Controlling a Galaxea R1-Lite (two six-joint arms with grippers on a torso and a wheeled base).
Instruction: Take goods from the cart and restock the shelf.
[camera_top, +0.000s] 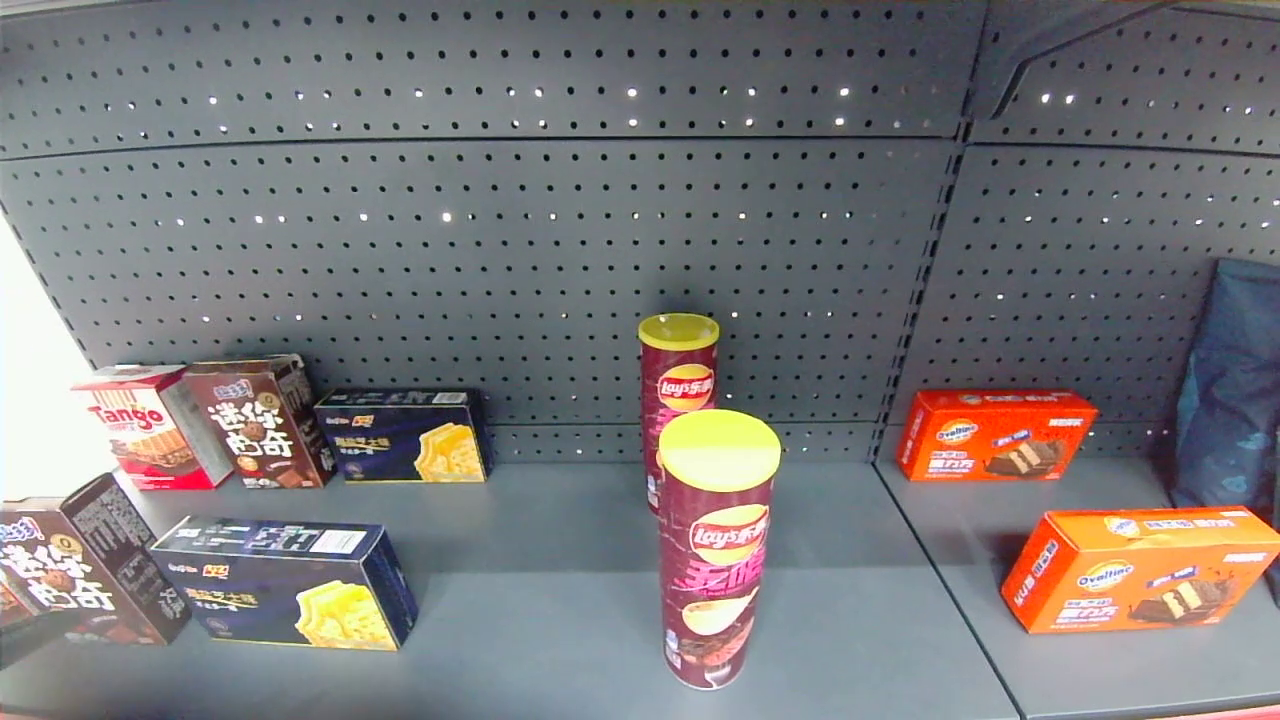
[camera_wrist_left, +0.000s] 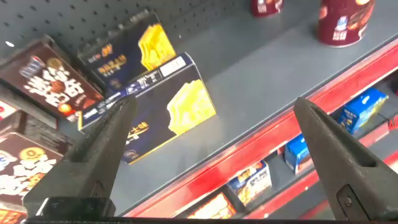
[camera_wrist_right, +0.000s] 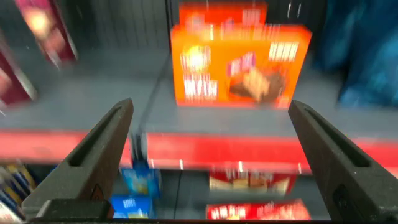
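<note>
Goods already stand on the shelf (camera_top: 560, 560). In the middle of the head view the front chip can (camera_top: 718, 550) is upright, with the rear chip can (camera_top: 678, 400) in line behind it. At lower left the front dark blue box (camera_top: 285, 583) lies with its long side across the frame. At lower right the front orange box (camera_top: 1140, 568) lies the same way.

The left pincer (camera_wrist_left: 214, 104) hangs released and empty, just outside the shelf's red front edge, facing the dark blue box. The right pincer (camera_wrist_right: 211, 104), also spread and empty, faces the orange box from outside that edge.

Bare shelf on either side of the cans looks like the likeliest place to restock, the left gap nearer the left arm. With nothing gripped, a pick from the cart probably comes first.

A lower tier under the red edge holds blue packets (camera_wrist_left: 364, 109).
</note>
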